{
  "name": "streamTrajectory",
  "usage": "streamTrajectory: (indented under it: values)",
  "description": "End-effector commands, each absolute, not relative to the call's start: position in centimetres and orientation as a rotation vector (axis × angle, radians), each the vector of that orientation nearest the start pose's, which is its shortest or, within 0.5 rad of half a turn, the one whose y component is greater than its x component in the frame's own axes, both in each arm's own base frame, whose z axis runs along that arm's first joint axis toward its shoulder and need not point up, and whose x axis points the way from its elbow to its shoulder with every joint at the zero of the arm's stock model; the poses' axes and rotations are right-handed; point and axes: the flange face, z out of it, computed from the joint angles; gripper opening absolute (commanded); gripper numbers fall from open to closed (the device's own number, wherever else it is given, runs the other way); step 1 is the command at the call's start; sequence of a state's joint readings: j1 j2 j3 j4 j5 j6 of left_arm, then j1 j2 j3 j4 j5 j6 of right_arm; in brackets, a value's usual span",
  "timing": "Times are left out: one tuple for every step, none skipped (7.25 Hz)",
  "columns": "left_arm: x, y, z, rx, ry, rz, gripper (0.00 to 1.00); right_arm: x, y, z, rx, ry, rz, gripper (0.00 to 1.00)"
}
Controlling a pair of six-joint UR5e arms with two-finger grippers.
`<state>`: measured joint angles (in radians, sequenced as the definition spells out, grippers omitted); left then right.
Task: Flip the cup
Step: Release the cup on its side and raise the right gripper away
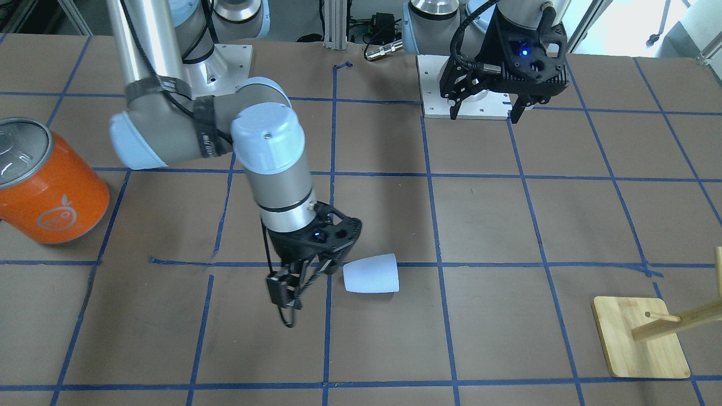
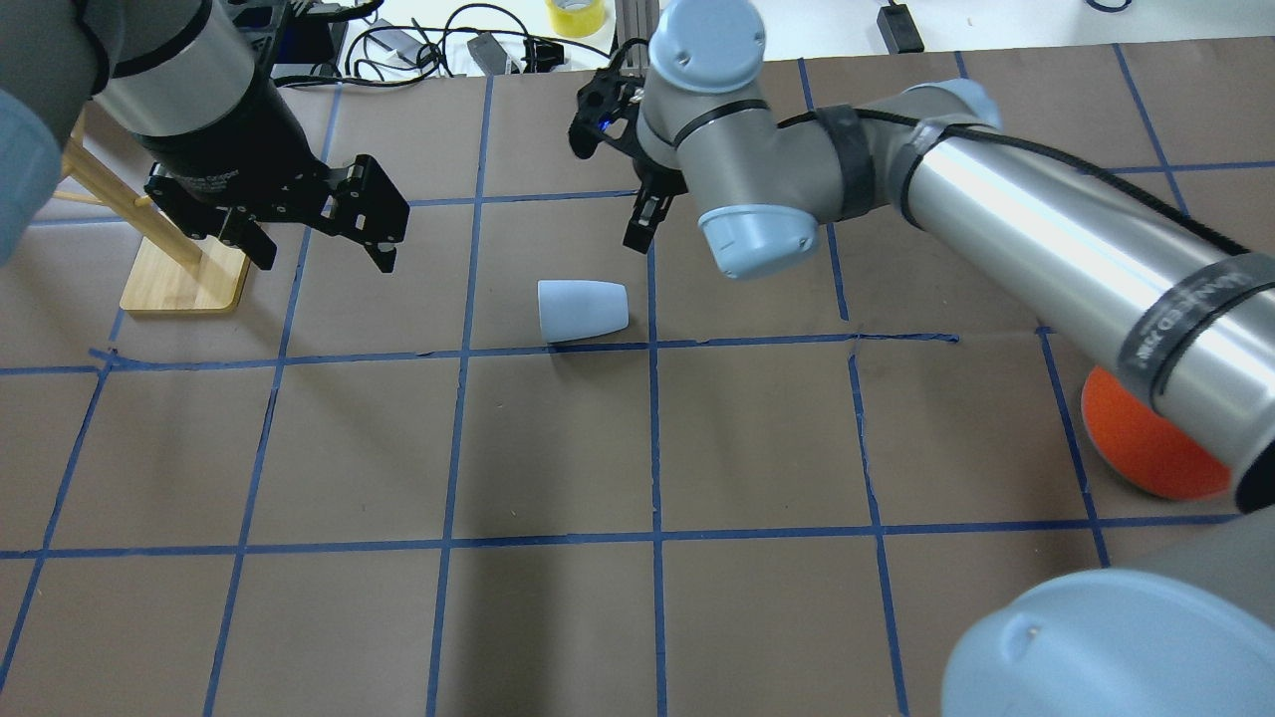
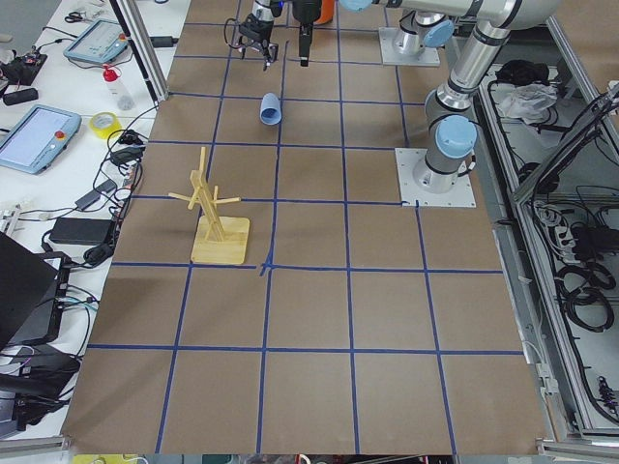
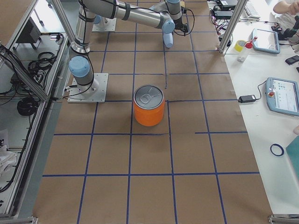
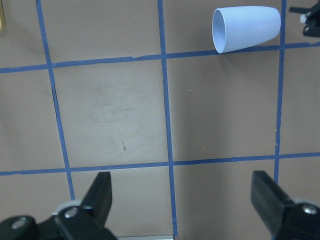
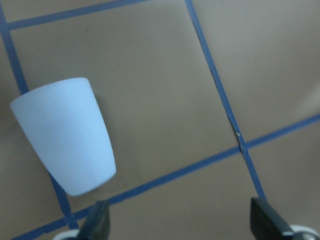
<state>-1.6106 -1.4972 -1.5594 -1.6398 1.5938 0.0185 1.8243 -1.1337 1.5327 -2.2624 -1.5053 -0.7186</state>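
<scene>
The cup (image 1: 371, 273) is a small pale blue-white tumbler lying on its side on the brown table, near a blue tape line. It also shows in the overhead view (image 2: 583, 310), the left wrist view (image 5: 245, 28) and the right wrist view (image 6: 65, 135). My right gripper (image 1: 302, 279) is open and empty, well above the table just beside the cup's narrow base and not touching it. Its fingers (image 6: 95, 225) stand wide apart. My left gripper (image 2: 309, 234) is open and empty, hovering well away from the cup, whose open mouth faces its side.
A large orange can (image 1: 48, 186) with a silver lid stands on the robot's right side, seen also in the exterior right view (image 4: 149, 106). A wooden peg stand (image 2: 184, 274) sits on the robot's left side, well away from my left gripper. Blue tape grids the table.
</scene>
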Motion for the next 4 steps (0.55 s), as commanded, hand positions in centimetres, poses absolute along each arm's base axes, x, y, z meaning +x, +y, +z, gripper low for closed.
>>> streamTrajectory:
  values:
    - [-15.0, -45.8, 51.2, 0.108, 3.118, 0.007, 1.0, 19.9, -61.3, 37.7, -0.67, 3.003, -0.324, 1.0]
    - [-15.2, -46.8, 49.1, 0.133, 3.184, 0.048, 1.0, 15.0, -61.1, 38.6, -0.41, 3.044, -0.224, 1.0]
    - [-14.8, -48.6, 46.1, 0.14, 3.283, 0.0, 1.0, 12.1, -59.7, 40.5, -0.322, 3.062, -0.152, 1.0]
    - [-12.4, -50.3, 40.4, 0.157, 3.297, 0.034, 1.0, 10.3, -57.3, 42.0, -0.238, 3.065, 0.003, 1.0]
